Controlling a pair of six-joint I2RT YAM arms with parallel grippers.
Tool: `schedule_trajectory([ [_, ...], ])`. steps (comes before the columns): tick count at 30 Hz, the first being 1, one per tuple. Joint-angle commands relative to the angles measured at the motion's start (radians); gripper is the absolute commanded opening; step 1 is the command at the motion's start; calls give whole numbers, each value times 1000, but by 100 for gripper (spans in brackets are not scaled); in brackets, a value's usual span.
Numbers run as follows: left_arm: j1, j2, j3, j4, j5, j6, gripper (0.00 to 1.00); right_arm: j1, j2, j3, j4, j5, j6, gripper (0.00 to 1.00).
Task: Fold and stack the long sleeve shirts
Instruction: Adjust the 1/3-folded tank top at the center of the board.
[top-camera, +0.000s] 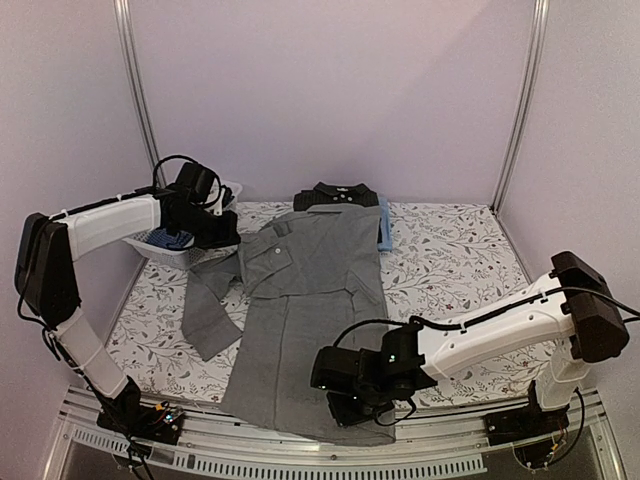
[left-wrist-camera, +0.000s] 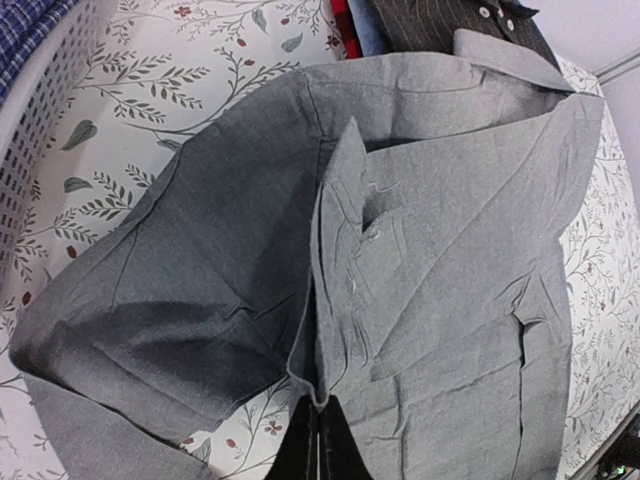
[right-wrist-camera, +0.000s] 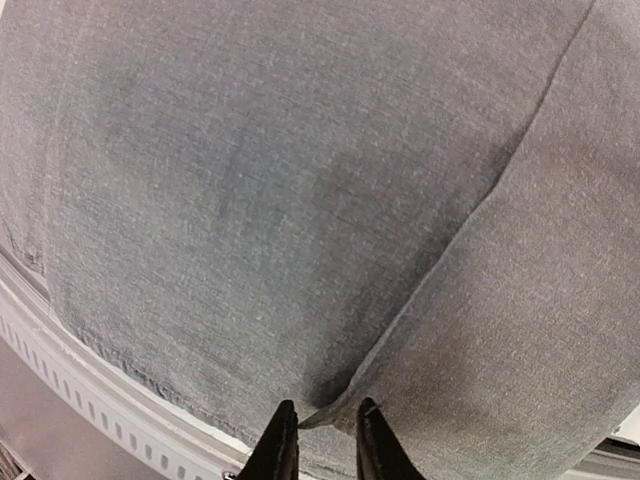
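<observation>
While the grey shirt lies mostly spread out on the counter, the task looks roughly mid-way, w/ one fold only just being started.

Far left: white basket w/ some blue checked cloth inside; can't tell if that's another shirt to do.

Left gripper sits just beside the basket, clamped tight on a raised ridge of the grey shirt near the shoulder/chest pocket. That sleeve sprawls loose toward the counter's left edge, not tucked.

Centre: grey shirt front-up, collar at the far side, hem hanging slightly over the near edge. No neat fold in the body yet, only rumpled flaps around the collar.

Behind its collar: black shirt already folded, resting on top of a light blue shirt, of which just an edge peeks out. A red one shows there too, so at least 3 look done and stacked.

Right: right gripper is down at the hem, fingers narrow, straddling a fabric crease; can't tell if it's properly pinched.

Left to do, by judgement: sleeves in, body folded, then grey onto the stack.
</observation>
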Motion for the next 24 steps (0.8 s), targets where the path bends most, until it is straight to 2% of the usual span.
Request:
schedule_trajectory([
  [1, -12, 9, 23, -10, 1, 11, 0, 16, 14, 28, -33, -13, -4, 13],
  [6, -12, 10, 25, -10, 1, 10, 0, 16, 8, 38, -45, -13, -13, 0],
  [16, -12, 10, 25, -11, 1, 12, 0, 51, -1, 92, -58, -54, -62, 0],
  [24, -16, 7, 30, -13, 3, 10, 0, 63, 15, 34, 2, -124, -70, 0],
])
